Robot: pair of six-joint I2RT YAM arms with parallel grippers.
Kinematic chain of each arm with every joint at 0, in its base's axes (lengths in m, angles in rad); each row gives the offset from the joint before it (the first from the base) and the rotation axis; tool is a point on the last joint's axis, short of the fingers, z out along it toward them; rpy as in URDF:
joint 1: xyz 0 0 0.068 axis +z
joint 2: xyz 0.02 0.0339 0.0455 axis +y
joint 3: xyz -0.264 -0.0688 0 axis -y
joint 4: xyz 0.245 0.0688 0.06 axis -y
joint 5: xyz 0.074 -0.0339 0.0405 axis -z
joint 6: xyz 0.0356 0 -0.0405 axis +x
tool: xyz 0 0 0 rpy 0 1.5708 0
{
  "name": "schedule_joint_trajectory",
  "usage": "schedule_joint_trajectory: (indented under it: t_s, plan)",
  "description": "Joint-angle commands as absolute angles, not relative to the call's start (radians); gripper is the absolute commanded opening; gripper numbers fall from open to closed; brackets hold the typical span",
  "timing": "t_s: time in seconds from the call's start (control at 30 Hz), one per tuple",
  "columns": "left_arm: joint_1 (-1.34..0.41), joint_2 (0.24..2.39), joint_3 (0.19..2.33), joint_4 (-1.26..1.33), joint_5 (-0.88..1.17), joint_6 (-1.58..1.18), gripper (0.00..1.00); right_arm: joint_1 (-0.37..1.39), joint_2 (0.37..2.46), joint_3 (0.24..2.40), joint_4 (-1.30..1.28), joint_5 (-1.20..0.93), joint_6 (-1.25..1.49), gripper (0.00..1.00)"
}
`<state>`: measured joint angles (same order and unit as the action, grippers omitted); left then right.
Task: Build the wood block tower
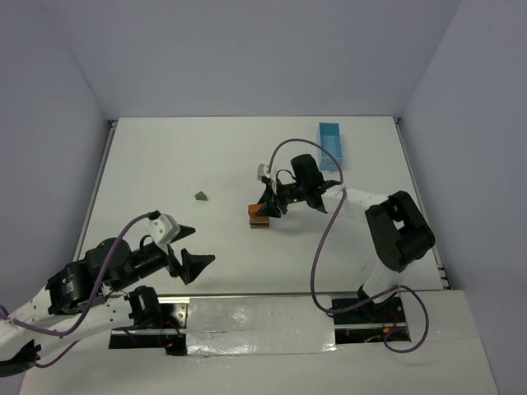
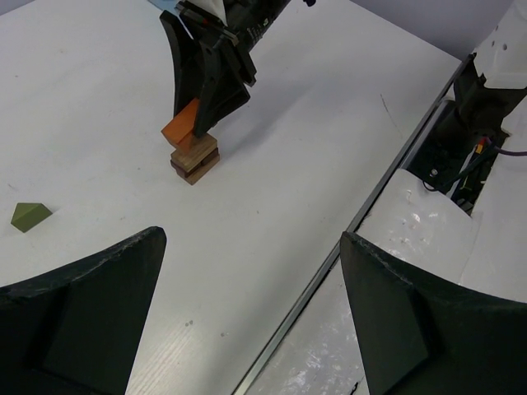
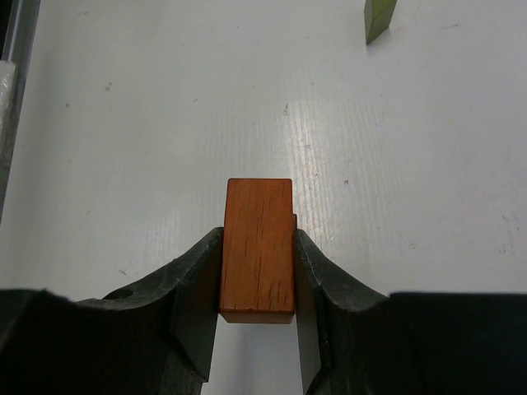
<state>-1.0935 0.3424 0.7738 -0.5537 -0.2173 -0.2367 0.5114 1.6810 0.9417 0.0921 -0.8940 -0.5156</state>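
The left gripper gapes open over the near table. The right gripper clamps a reddish-orange rectangular wood block, hiding in its wrist view the brown wood block stack seemingly just beneath. An olive-green triangular wood block lies well apart.

Right wrist view: top edge cuts olive-green triangular wooden block; reddish-orange rectangular wooden block hides brown wooden block stack from you. Top view: stack too small.
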Motion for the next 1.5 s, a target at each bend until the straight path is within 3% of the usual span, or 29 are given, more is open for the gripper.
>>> schedule_joint_trajectory:
  t_s: [0.0, 0.8, 1.07, 1.13, 1.47]
  plan:
    - [-1.089, 0.322, 0.769, -0.502, -0.196, -0.221, 1.0, 0.508, 1.704, 0.965, 0.097, -0.894, -0.532, 0.23]
    - [-1.089, 0.31, 0.761, -0.491, -0.163, -0.218, 1.0, 0.508, 1.732, 0.983, 0.08, -0.885, -0.54, 0.32]
    - [-1.089, 0.313, 0.761, -0.491, -0.158, -0.216, 1.0, 0.509, 1.743, 0.988, 0.075, -0.881, -0.538, 0.39]
    - [-1.089, 0.313, 0.762, -0.491, -0.153, -0.216, 1.0, 0.508, 1.746, 0.994, 0.066, -0.879, -0.541, 0.45]
    - [-1.089, 0.321, 0.761, -0.486, -0.126, -0.212, 0.99, 0.511, 1.761, 1.016, 0.028, -0.877, -0.551, 0.46]
